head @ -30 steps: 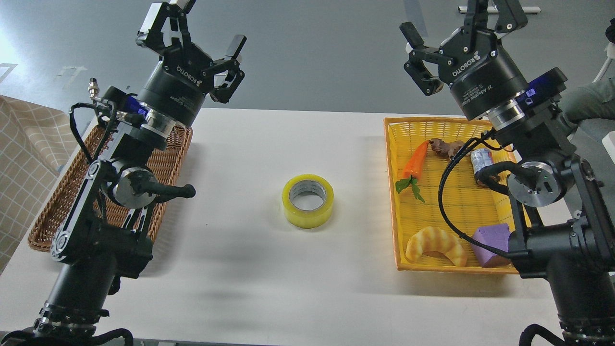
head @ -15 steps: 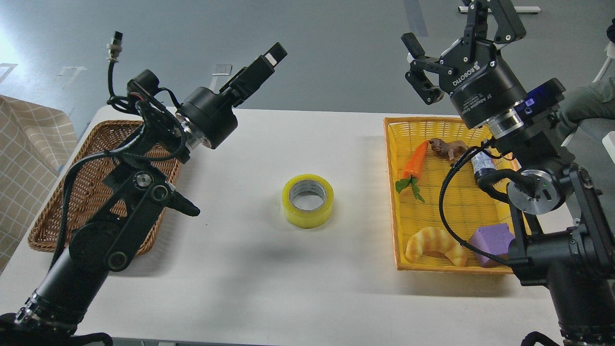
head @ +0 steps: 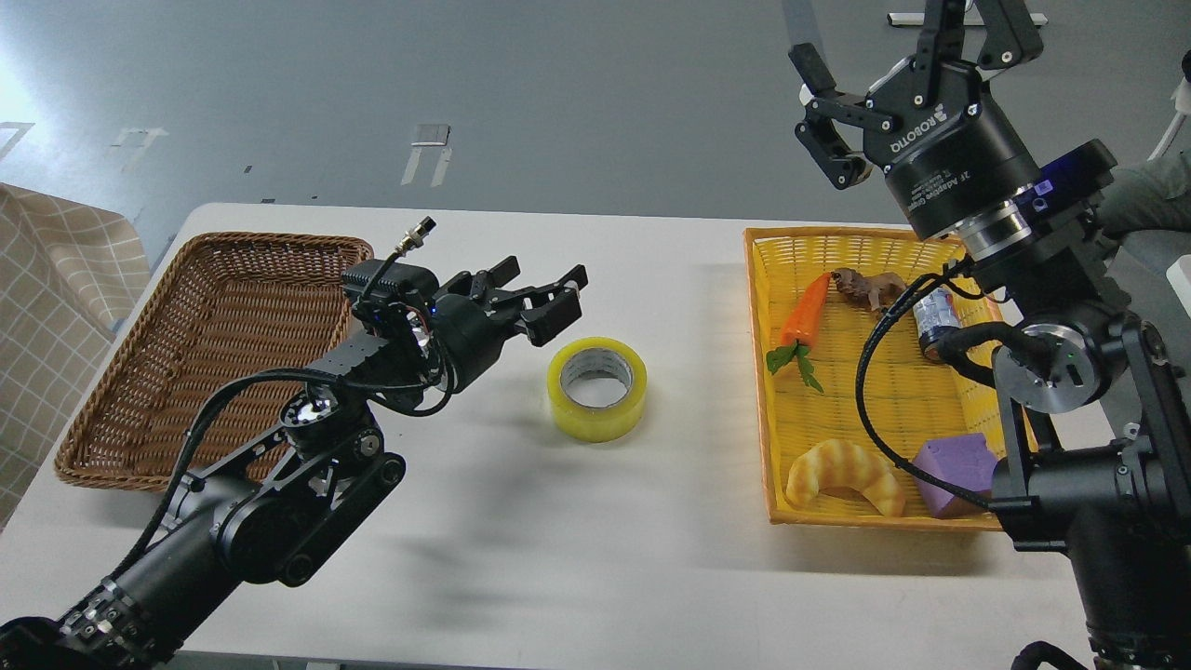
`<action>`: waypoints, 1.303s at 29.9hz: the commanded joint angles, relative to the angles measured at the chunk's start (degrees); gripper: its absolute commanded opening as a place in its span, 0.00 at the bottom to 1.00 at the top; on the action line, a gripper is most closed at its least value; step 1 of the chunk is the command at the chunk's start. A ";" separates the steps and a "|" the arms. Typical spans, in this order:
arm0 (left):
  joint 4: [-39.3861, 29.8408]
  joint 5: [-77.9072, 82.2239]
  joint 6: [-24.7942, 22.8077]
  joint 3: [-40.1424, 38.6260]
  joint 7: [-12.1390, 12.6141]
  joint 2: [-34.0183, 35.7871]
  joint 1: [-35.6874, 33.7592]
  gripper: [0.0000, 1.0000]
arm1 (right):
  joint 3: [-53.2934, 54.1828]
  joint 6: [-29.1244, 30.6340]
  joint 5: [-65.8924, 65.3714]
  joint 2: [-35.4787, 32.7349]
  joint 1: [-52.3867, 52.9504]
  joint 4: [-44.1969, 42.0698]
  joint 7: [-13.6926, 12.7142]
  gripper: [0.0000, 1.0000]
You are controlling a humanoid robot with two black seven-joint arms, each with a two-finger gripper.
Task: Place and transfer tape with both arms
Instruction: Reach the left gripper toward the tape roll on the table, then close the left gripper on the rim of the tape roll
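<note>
Head view: our left tool point(head: 542, 282), fingers spread and holding nothing, hangs low over the white table point(head: 521, 521) with the tape point(head: 596, 388) lying flat just beyond and below its fingertips, not touching. Our right tool point(head: 893, 46), fingers likewise spread and empty, is raised above the far edge of the yellow basket point(head: 870, 419), well apart from the tape.

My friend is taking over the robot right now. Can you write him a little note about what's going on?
Left claw: open, empty, low over the table, just left of the tape.
Right claw: open, empty, held high above the yellow basket.
Tape: lying flat mid-table, not touched.
Brown basket: nothing visible in it.
Done: no grasp yet.
Left: grab the tape, pass it between the arms, place it.
</note>
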 commanded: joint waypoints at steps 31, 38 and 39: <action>8.89 0.00 0.32 13.55 0.44 -0.94 -4.49 0.97 | 2.20 -1.85 0.11 0.00 -3.15 11.72 -0.87 1.00; 10.20 0.00 0.41 17.15 0.36 -0.24 -7.21 0.97 | 2.38 -1.85 0.11 0.00 -3.68 11.72 -0.96 1.00; 10.90 0.00 0.41 17.85 0.36 -0.24 -7.82 0.97 | 2.38 -1.85 0.11 0.00 -3.68 11.72 -0.96 1.00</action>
